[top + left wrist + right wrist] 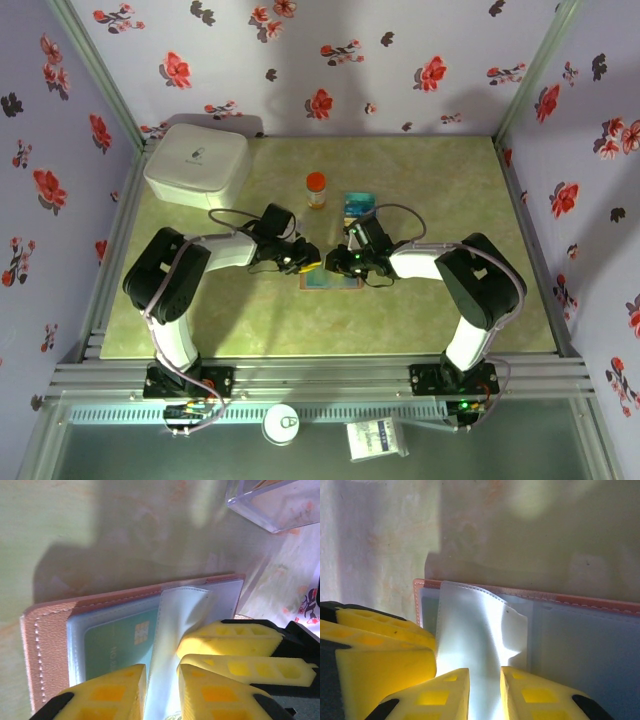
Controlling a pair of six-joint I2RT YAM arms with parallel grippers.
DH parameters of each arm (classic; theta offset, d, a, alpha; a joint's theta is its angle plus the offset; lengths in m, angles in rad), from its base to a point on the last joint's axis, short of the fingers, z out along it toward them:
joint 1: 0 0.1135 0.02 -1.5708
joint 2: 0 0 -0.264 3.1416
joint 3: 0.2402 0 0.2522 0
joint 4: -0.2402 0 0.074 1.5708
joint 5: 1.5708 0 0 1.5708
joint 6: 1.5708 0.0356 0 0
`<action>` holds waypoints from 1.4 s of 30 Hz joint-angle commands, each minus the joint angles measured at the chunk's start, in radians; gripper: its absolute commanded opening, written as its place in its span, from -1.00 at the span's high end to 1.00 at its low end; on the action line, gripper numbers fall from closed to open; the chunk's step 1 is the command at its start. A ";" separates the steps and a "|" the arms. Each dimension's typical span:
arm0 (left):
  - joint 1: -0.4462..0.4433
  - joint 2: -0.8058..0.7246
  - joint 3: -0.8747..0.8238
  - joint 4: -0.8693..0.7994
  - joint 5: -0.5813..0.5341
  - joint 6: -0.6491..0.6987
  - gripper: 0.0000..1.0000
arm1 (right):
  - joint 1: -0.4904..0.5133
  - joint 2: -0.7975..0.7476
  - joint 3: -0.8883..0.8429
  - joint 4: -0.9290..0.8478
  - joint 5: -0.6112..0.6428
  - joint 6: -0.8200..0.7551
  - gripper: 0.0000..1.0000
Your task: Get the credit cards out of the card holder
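Flowered wallpaper closes in a pale green bench (180, 330). At its far left sits a white box (196, 161).

Moving right, my left pincer (303, 263) reaches mid-bench. In its wrist view, the left pincer (161, 670) is part open at a plastic leaf (175, 615) of the card holder (47, 645).

The card holder (330, 281) lies open and flat at mid-bench: a reddish-brown stitched cover with grey-blue slots inside. One teal card (117, 645) with a gold chip rests in a slot left of the leaf.

From the right, my right pincer (338, 263) meets the same spot. Its wrist view shows the right pincer (485, 672) part open at that same plastic leaf (480, 625), with the card holder (590, 650) beneath.

I judge the card light, stiff and slick, and the leaf soft and floppy. Best taken by its exposed edge at the slot mouth while the holder is pinned down.

Behind stand an orange-capped bottle (316, 188) and a clear box (358, 205).
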 commanded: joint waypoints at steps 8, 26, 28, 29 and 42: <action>-0.008 -0.005 0.038 0.016 0.036 -0.025 0.68 | -0.007 -0.095 -0.031 0.000 0.023 0.004 0.58; -0.099 0.063 0.167 -0.040 0.032 -0.017 0.59 | -0.057 -0.429 -0.087 -0.254 0.255 -0.091 0.54; -0.114 0.089 0.187 -0.038 0.033 -0.021 0.59 | -0.062 -0.454 -0.097 -0.271 0.263 -0.096 0.54; -0.121 0.103 0.198 -0.037 0.034 -0.021 0.59 | -0.065 -0.466 -0.099 -0.283 0.266 -0.098 0.53; -0.136 0.141 0.264 0.008 0.037 -0.019 0.35 | -0.070 -0.508 -0.134 -0.306 0.247 -0.079 0.41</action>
